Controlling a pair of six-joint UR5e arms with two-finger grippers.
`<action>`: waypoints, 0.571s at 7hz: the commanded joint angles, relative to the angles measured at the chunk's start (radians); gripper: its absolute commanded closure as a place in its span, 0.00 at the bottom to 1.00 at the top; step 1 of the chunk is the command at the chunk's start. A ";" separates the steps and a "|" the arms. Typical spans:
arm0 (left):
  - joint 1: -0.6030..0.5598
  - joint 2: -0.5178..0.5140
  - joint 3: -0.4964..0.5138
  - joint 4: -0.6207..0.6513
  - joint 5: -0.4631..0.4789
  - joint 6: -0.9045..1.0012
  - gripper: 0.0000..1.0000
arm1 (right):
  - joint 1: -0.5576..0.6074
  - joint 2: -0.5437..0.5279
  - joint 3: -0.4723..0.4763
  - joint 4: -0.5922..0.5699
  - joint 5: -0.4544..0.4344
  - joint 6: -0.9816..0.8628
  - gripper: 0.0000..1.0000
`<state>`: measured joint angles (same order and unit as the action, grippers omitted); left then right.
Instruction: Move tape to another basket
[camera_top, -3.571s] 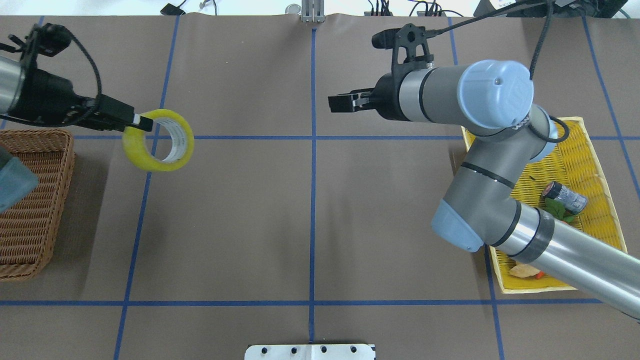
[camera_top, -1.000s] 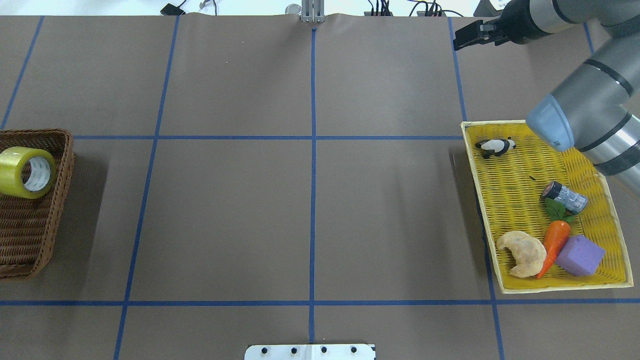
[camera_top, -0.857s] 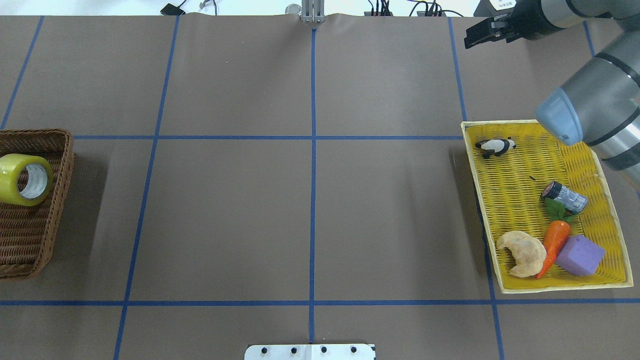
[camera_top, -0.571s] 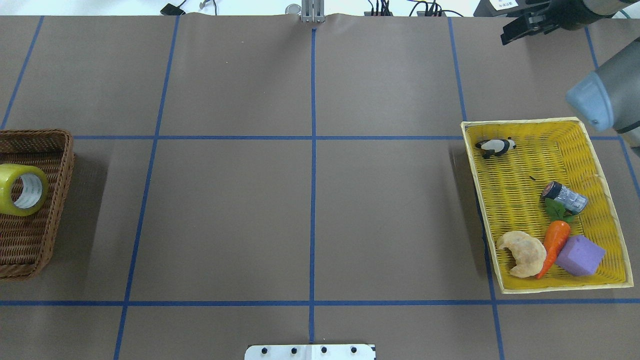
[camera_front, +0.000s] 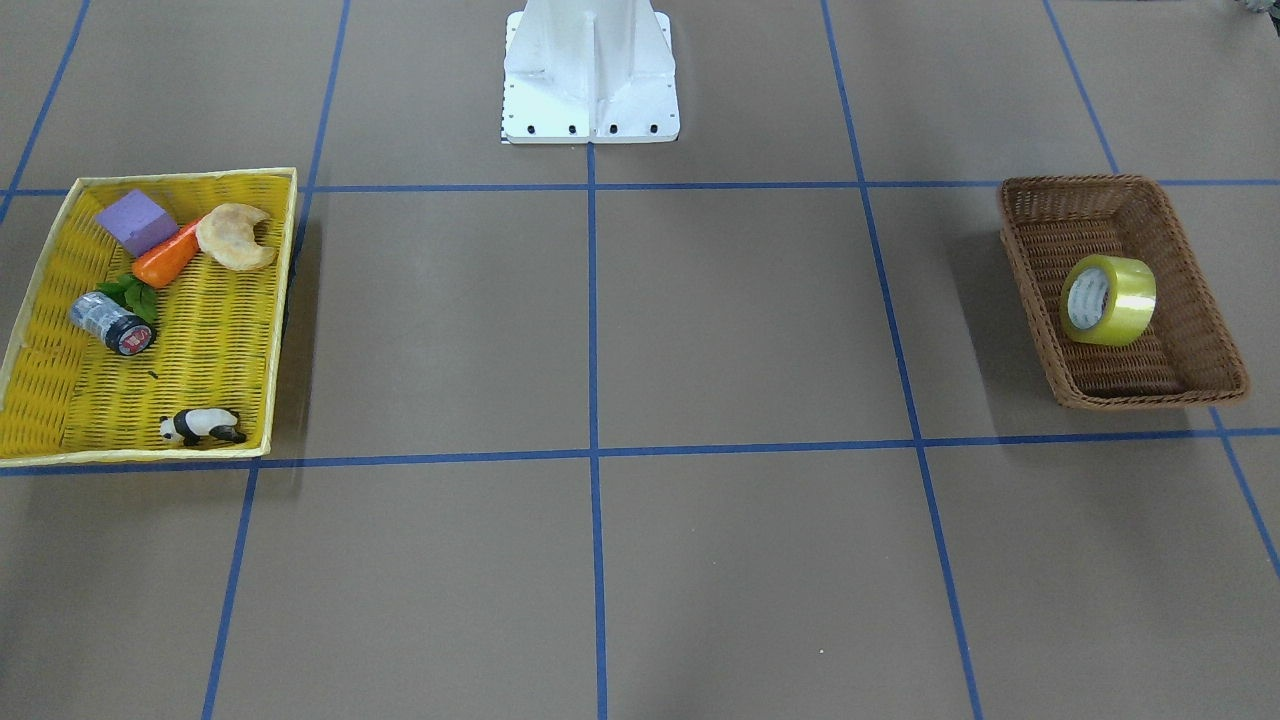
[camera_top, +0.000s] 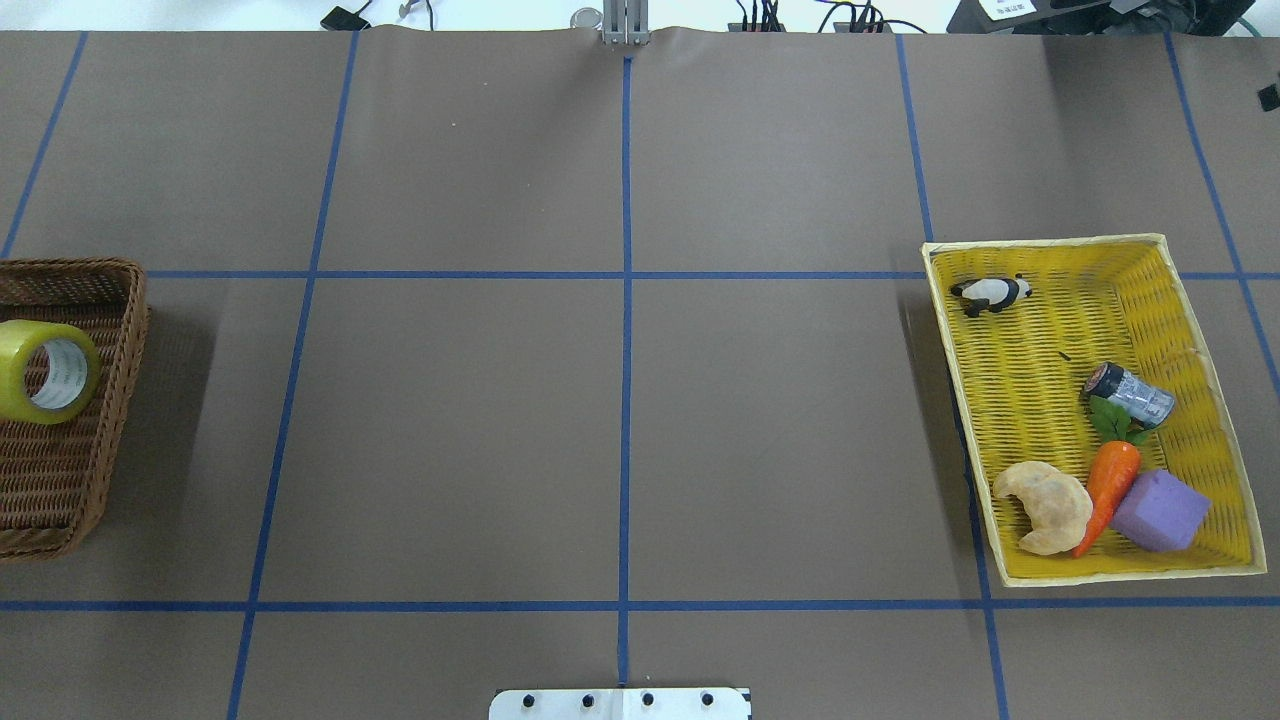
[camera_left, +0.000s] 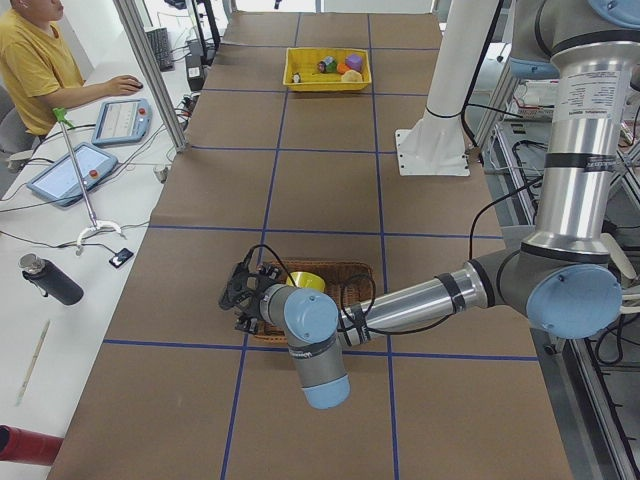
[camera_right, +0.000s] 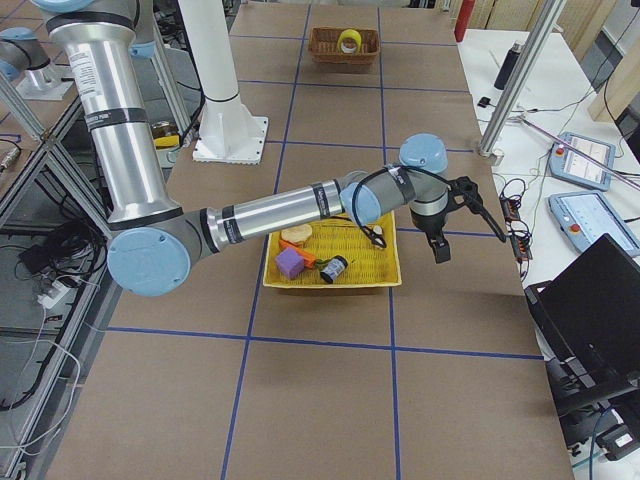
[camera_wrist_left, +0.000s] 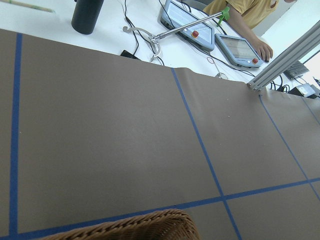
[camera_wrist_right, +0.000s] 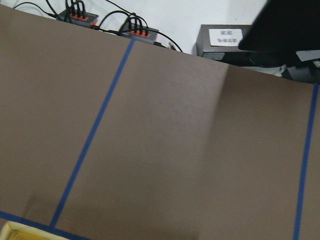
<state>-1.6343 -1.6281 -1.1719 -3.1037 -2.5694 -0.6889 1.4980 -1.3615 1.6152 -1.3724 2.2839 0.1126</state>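
The tape (camera_front: 1108, 299) is lying inside the basket (camera_front: 1205, 340), at about my ten o'clock on the table (camera_front: 600, 320). It is resting on its curved side near the middle of the basket floor, with the white core opening facing roughly three o'clock. Nothing of mine is touching it.

My left end effector (camera_left: 240, 292) is hanging just past the basket's twelve o'clock side, apart from the tape. It is showing only in the side view from the table's left end, with its fingers apart and gripping nothing, though I cannot tell how far they are spread. My left wrist camera is catching only a curve of the basket's rim (camera_wrist_left: 150, 225).

My right end effector (camera_right: 441, 250) is hovering off the twelve o'clock side of the yellow tray (camera_front: 215, 350), which is sitting at about my two o'clock. It is open too, but I cannot tell how far. In the tray are lying a purple block (camera_front: 136, 221), a carrot (camera_front: 168, 258), a bread piece (camera_front: 235, 236), a silver-grey roll (camera_front: 110, 323) and a panda figure (camera_front: 200, 426).
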 joint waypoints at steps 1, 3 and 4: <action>-0.016 0.001 -0.023 0.167 0.002 0.159 0.02 | 0.099 -0.028 -0.021 -0.237 -0.012 -0.228 0.00; -0.016 0.008 -0.025 0.424 0.058 0.443 0.02 | 0.099 -0.047 -0.020 -0.400 -0.131 -0.432 0.00; -0.012 0.005 -0.031 0.582 0.136 0.607 0.02 | 0.099 -0.065 -0.021 -0.401 -0.139 -0.488 0.00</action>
<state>-1.6495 -1.6216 -1.1973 -2.6994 -2.5078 -0.2720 1.5958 -1.4078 1.5950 -1.7406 2.1790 -0.2847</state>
